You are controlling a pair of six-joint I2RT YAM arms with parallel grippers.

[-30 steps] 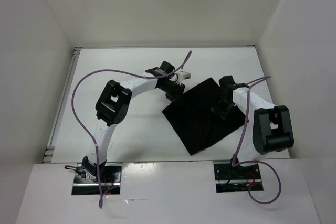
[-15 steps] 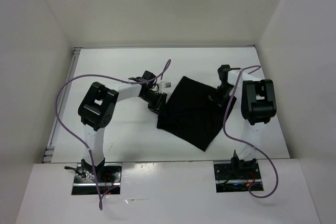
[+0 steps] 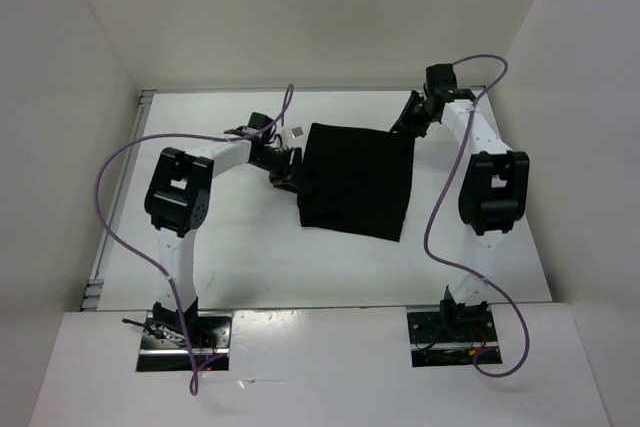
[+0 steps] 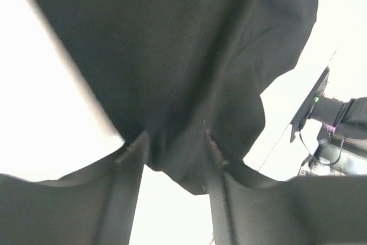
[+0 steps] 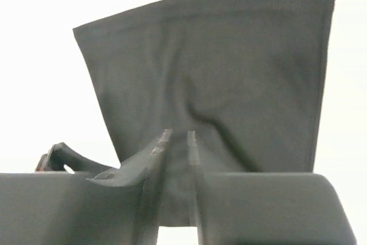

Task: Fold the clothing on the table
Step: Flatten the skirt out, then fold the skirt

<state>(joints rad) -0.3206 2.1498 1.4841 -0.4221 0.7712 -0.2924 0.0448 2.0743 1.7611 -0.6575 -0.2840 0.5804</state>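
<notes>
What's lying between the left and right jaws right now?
Only the plain black soft fabric garment, lying on the white table. The top view shows it filling the stretch from the left jaws to the right jaws.

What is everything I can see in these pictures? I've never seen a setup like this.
clothing: 1, black, spread mid-table between the two grippers
table: 1, white, under everything
walls: 3, white, boxing the table at left, back and right
cables: 2, purple, one looping along each arm
left arm: 1, white and black, based at the near edge, reaching right
right arm: 1, white and black, based at the near edge, reaching to the far side
left gripper: 1, black, at the clothing's left edge, fabric between its fingers
right gripper: 1, black, above the clothing's far right corner
</notes>
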